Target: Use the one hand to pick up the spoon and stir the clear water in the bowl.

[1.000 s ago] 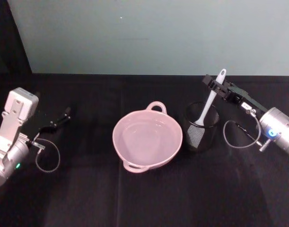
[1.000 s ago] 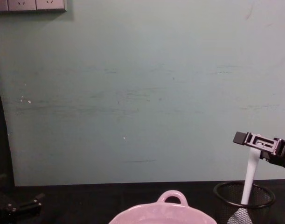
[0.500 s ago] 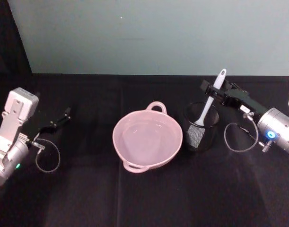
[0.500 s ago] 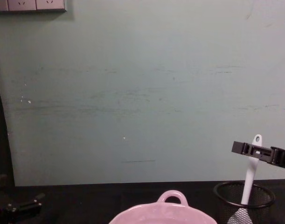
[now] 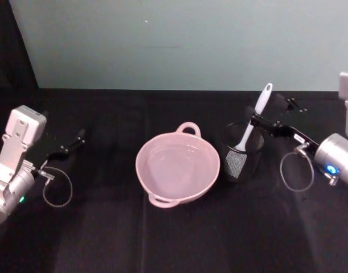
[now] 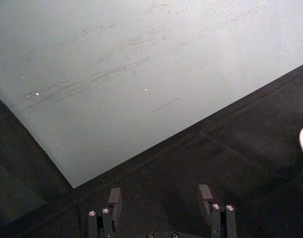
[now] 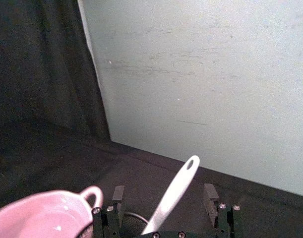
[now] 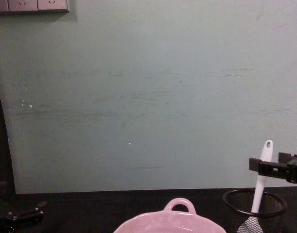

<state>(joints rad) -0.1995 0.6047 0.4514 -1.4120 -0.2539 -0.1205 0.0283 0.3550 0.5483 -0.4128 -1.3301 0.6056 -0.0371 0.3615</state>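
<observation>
Head view: spoon [image 5: 254, 120] stands tilted in mesh cup [image 5: 242, 152], right of pink bowl [image 5: 177, 168] on the tabletop [image 5: 105, 227]; right hand [image 5: 263, 120] at its handle; left hand [image 5: 71, 142] parked far left.

Right wrist view: fingers [image 7: 118, 194] apart, straddling the handle, not clamped.

Risk: closing off-centre could tip the cup.

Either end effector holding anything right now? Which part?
Nothing held. Right end effector is open, straddling the spoon handle above the mesh cup; left end effector open, parked.
</observation>
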